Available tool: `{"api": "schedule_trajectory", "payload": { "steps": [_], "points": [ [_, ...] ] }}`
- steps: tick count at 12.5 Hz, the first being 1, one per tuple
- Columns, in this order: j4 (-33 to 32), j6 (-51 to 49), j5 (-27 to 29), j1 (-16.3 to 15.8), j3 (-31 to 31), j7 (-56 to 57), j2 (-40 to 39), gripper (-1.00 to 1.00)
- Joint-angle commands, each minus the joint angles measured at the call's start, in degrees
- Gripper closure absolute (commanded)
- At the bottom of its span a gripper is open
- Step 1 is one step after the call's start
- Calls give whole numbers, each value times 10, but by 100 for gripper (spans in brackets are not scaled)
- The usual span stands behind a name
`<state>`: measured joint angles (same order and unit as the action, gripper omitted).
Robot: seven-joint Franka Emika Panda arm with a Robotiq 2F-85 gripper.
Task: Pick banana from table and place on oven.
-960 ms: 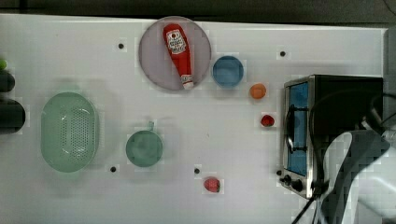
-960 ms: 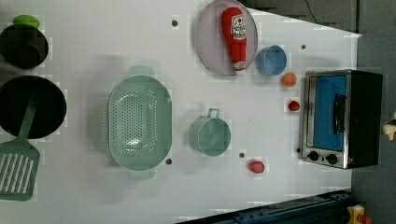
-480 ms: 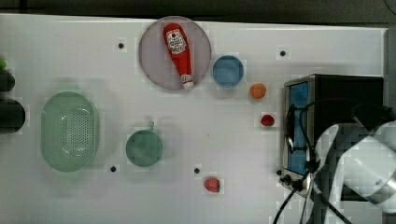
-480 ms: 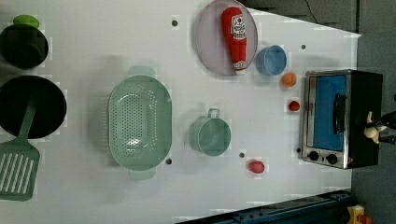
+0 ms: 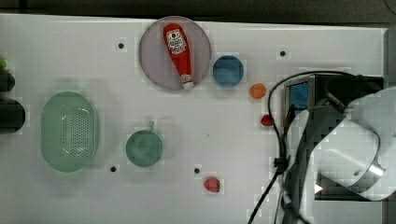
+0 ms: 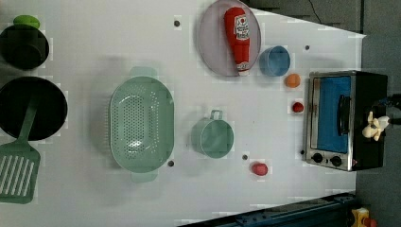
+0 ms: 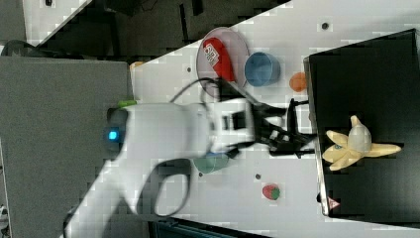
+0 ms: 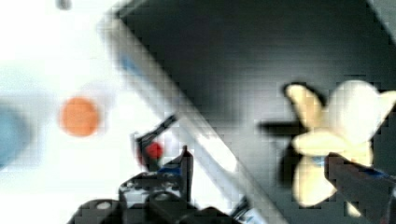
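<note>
On white table (w/ holes): oven, banana atop.

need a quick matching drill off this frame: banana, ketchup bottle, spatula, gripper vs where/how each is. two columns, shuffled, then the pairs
1. banana
2. ketchup bottle
3. spatula
4. gripper

A. on the plate
B. open
C. on the oven top
D. blade on the table, handle in the black pan

Pairs: 1-C, 2-A, 3-D, 4-B
</note>
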<state>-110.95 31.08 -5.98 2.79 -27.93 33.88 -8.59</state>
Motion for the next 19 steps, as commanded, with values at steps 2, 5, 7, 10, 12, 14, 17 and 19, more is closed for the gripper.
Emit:
{"api": "schedule_trajectory", "payload": {
  "steps": [2,5,7,10,12,14,17,19],
  "points": [
    [29,-83,-6,-53,72,-153,89,-100],
    [27,-188,-1,-60,148,-364,159,-100],
    [20,-193,1,-60,187,-491,193,-100],
    [-8,-199,5,-60,228,-530,241,-100],
    [-33,-200,8,-60,229,-528,264,-100],
    [-54,-201,15,-60,226,-508,282,-100],
    [-73,-210,15,-60,222,-474,303,-100],
    [-75,-208,15,-60,220,-474,304,-100]
  ]
}}
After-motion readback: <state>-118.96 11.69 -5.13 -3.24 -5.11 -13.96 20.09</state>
